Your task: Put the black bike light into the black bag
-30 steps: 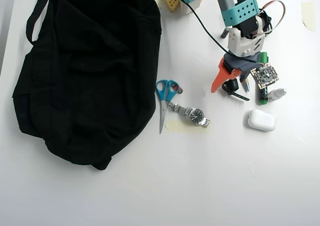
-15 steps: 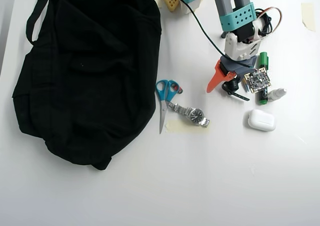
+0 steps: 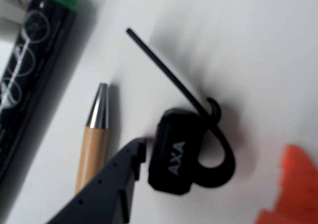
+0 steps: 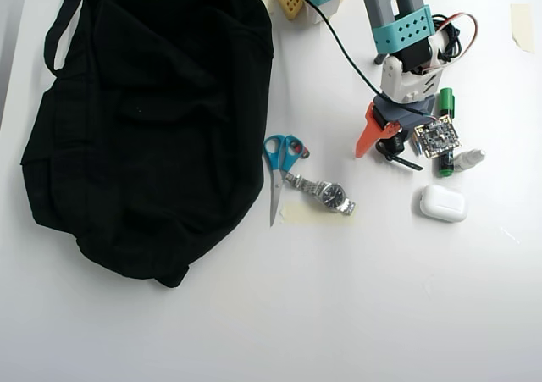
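The surface is a plain white tabletop (image 4: 356, 314), bright and evenly lit, with nothing of the room beyond it showing. In the overhead view the black bag (image 4: 144, 119) sprawls over the left half, its strap looping past the top left corner. Just right of its edge lie blue-handled scissors (image 4: 278, 166) and a steel wristwatch (image 4: 326, 194) on a pale strip of tape. Further right the arm reaches down from the top edge, and the gripper (image 4: 383, 141) hangs over the black bike light (image 4: 394, 152), which lies on the table well apart from the bag. A green-capped marker (image 4: 445, 136) and a white earbud case (image 4: 443, 202) lie right of it. In the wrist view the marker (image 3: 30, 70) and a wooden pen (image 3: 94, 144) lie at left; the dark finger (image 3: 107, 189) sits just beside the light's body (image 3: 174, 157), the orange finger (image 3: 293, 189) well off to the right, so the fingers stand apart around the light, not yet clamped on it
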You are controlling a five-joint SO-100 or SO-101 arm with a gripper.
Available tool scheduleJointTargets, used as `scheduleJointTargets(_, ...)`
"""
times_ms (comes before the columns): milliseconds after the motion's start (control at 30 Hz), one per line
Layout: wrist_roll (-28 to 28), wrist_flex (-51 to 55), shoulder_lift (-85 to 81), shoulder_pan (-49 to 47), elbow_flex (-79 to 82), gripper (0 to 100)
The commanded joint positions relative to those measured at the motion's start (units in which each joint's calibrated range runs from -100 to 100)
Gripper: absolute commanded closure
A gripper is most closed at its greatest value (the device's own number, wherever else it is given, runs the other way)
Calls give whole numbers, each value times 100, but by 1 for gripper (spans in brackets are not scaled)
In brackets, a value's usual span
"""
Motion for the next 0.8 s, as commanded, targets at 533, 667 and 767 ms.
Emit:
scheduleJointTargets(533, -16, 470, -429, 89, -323, 98)
scheduleJointTargets(667, 42, 1538, -1168, 321, -611, 98)
scheduleJointTargets(767, 100, 2132, -1798, 546, -853, 98)
